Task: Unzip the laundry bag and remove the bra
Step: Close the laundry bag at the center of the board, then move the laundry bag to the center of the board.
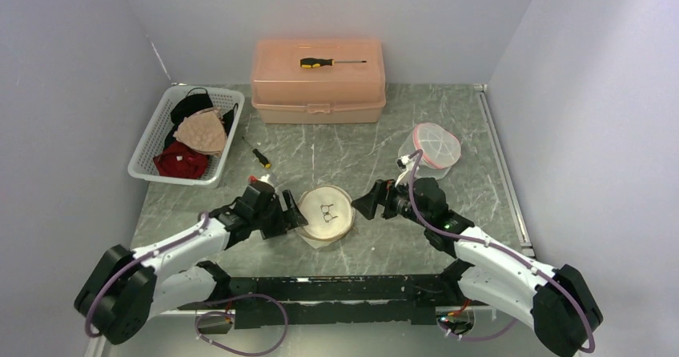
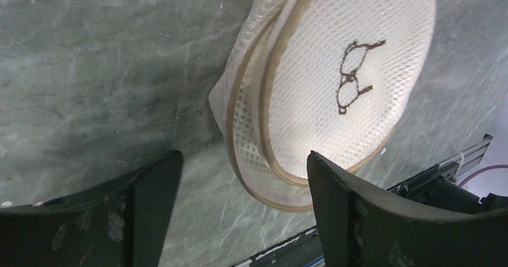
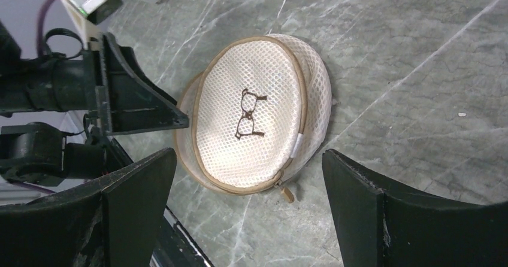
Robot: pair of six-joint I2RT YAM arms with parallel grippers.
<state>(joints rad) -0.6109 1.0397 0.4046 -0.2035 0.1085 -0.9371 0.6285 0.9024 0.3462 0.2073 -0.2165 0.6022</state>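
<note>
The laundry bag (image 1: pixel 325 213) is a round cream mesh pouch with tan trim and a small glasses drawing, lying flat on the marble table between my arms. Its zipper runs round the rim, and the tan pull (image 3: pixel 286 193) rests at the near edge, with the zip shut there. My left gripper (image 1: pixel 291 211) stands open just left of the bag, whose lower rim (image 2: pixel 263 183) shows between its fingers. My right gripper (image 1: pixel 362 204) is open a little to the bag's right, nothing between its fingers (image 3: pixel 371 213). The bra is hidden.
A white basket (image 1: pixel 149 142) with black, beige and red garments stands at the back left. A pink toolbox (image 1: pixel 318 93) carries a screwdriver (image 1: pixel 328 62). A small screwdriver (image 1: pixel 261 158) lies on the table. A clear plastic container with a pink-rimmed lid (image 1: pixel 435 146) sits behind the right arm.
</note>
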